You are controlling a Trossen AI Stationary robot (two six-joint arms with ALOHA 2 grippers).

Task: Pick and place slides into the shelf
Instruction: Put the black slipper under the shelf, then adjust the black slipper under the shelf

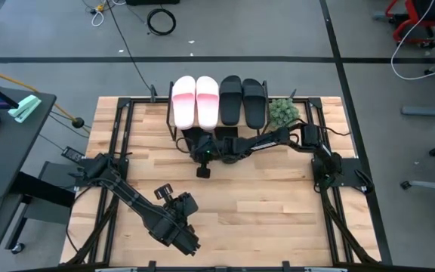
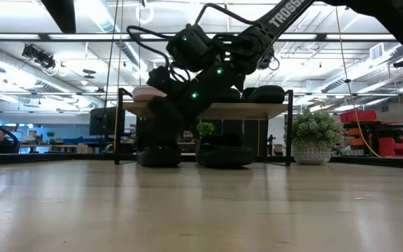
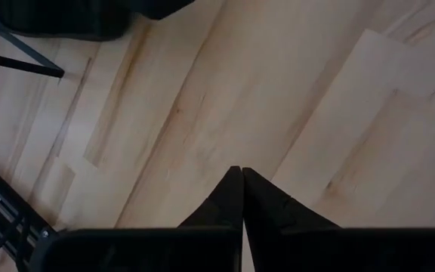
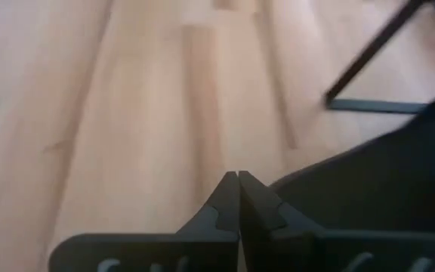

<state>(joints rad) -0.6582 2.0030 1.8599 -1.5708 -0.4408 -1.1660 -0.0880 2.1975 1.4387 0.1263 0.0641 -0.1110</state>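
The shelf (image 2: 257, 110) stands at the table's far middle. Two pale pink slides (image 1: 195, 100) and two black slides (image 1: 242, 100) lie side by side on its top board. Two more black slides (image 2: 222, 155) rest on the table under it. My right gripper (image 4: 238, 175) is shut and empty, low over the table at the shelf's near side (image 1: 203, 170). One black slide (image 4: 384, 181) lies close beside its fingers. My left gripper (image 3: 242, 170) is shut and empty above bare table at the near left (image 1: 189, 243).
A small potted plant (image 1: 283, 112) stands at the shelf's right end. A thin black shelf leg (image 4: 376, 45) stands just beyond my right gripper. Black frame rails (image 1: 119, 136) run along the table's left and right sides. Bare wood (image 1: 270, 204) lies between the arms.
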